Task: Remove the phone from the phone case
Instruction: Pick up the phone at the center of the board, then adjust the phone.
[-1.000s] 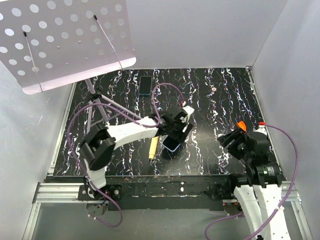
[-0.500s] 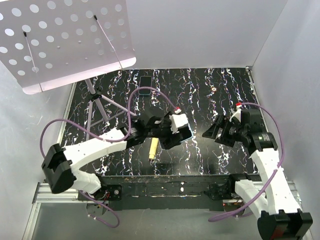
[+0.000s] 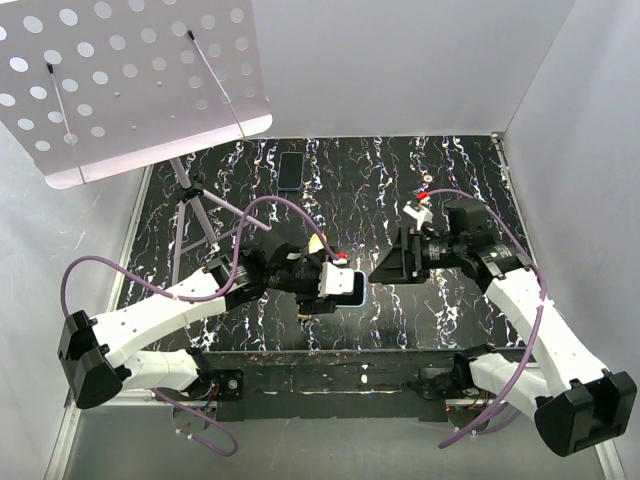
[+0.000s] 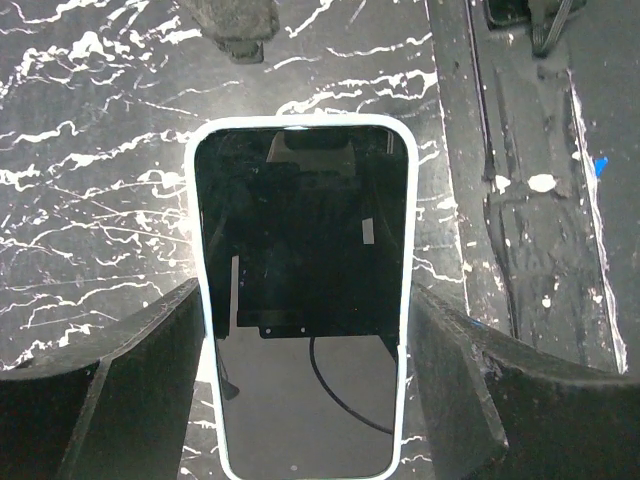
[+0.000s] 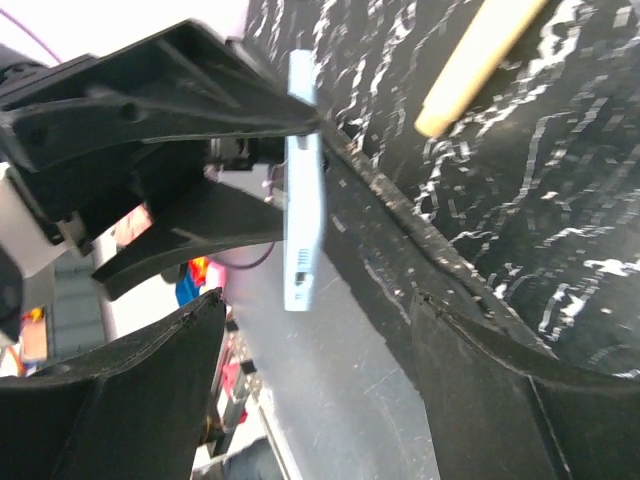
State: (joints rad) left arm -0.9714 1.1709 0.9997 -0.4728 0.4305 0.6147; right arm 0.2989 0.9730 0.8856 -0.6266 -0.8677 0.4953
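Observation:
The phone in its pale blue case (image 4: 300, 300) is held off the table by my left gripper (image 4: 305, 300), which is shut on the case's long edges with the dark screen facing the wrist camera. In the top view the phone (image 3: 350, 287) sits at the tip of the left gripper (image 3: 338, 288), above the table's front middle. My right gripper (image 3: 388, 265) is open and empty, just right of the phone and pointed at it. In the right wrist view the phone (image 5: 303, 200) shows edge-on, beyond the open right gripper (image 5: 318, 305) and apart from its fingers (image 5: 480, 390).
A second phone in a teal case (image 3: 291, 170) lies at the table's back. A perforated music-stand plate (image 3: 130, 80) on a tripod (image 3: 195, 215) stands at the left. A yellow stick (image 5: 480, 60) lies on the table below the held phone. White walls surround the table.
My left gripper lifted the phone off the table and swung it toward the front middle. My right arm moved left from the right side, close to the phone.

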